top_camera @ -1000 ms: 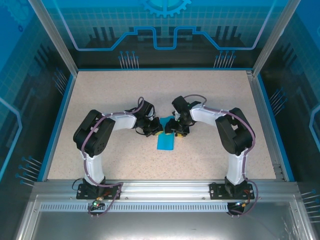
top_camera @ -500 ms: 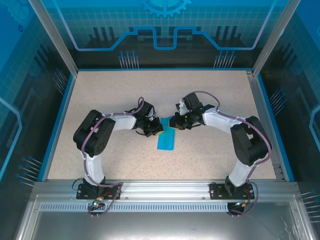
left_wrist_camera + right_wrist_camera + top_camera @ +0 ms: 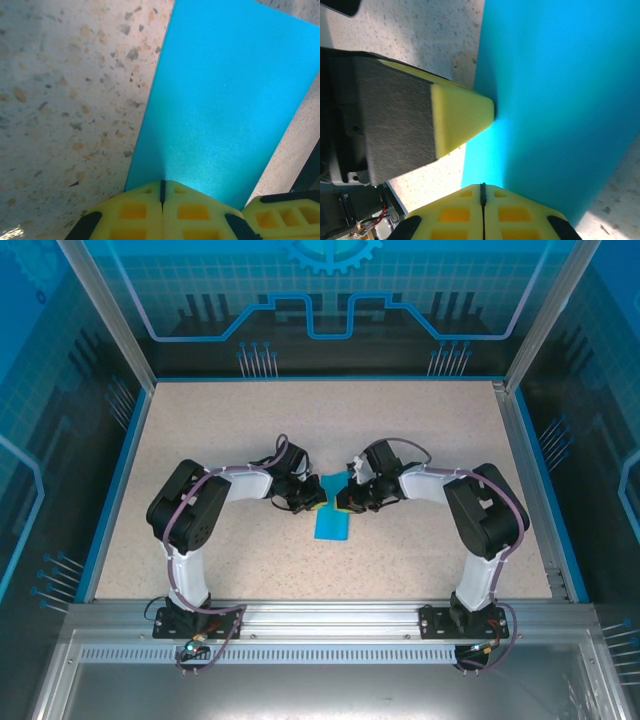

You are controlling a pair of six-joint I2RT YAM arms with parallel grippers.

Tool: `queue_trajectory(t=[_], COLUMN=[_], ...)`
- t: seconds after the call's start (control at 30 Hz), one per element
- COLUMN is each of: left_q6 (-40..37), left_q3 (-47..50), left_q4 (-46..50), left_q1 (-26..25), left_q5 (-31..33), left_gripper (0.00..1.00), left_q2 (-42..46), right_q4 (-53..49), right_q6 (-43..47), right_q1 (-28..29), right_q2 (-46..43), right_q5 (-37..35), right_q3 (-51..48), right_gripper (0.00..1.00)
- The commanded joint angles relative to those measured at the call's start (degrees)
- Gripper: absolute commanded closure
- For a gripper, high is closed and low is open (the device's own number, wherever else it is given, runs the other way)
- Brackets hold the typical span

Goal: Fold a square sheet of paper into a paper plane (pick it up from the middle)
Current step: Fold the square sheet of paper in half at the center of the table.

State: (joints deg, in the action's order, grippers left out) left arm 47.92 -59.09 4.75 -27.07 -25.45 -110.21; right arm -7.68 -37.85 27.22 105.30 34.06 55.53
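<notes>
Where the sheet of paper (image 3: 330, 522) runs in between the two grippers, its far end shows between and beyond them in the top view, so both the far and near parts of the narrow, folded cyan strip lie visible on the speckled counter (image 3: 250, 430), about midway between the arms. No crease shows on the smooth blue face in the wrist views. From the left wrist, the strip's nearer end disappears behind the yellow pads of the left gripper (image 3: 162, 197), whose jaws are pressed together with only a thin seam between them; whether they pinch the paper's edge or merely press on it cannot be told. Just beside them, at the lower right corner of that view, a yellow fingertip of the right gripper (image 3: 346, 503) is cut off by the frame. From the right wrist, the right gripper's jaws are likewise closed tight at the paper's edge, and one wedge-shaped left finger (image 3: 462, 117) touches the strip's long side.
</notes>
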Motion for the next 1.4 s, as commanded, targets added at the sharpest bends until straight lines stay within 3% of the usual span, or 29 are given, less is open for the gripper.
queue_trajectory(t=[0.0,0.5,0.9,1.37], left_q6=[-0.77,-0.68,-0.79,-0.86], left_q3=[1.7,1.77,1.79,1.88], left_q4=[4.84,4.94,5.16,5.27], left_q1=[-0.39,-0.44,-0.43,-0.44], left_q5=[1.7,1.85,1.99,2.03], left_gripper=[1.0,1.0,1.0,1.0], left_q2=[-2.37,-2.55,-2.55,-1.94], right_q4=[2.23,9.31,8.9,9.49], right_q6=[2.29,5.72,4.67,5.38], right_q1=[-1.05,-2.17,-1.28,-0.06], right_q2=[1.15,3.01,-5.89,-0.47], right_q5=[2.34,1.46,4.93,1.35], right_q3=[-1.51,-9.34,-10.1,-14.05], right_gripper=[0.93,0.89,0.88,0.89])
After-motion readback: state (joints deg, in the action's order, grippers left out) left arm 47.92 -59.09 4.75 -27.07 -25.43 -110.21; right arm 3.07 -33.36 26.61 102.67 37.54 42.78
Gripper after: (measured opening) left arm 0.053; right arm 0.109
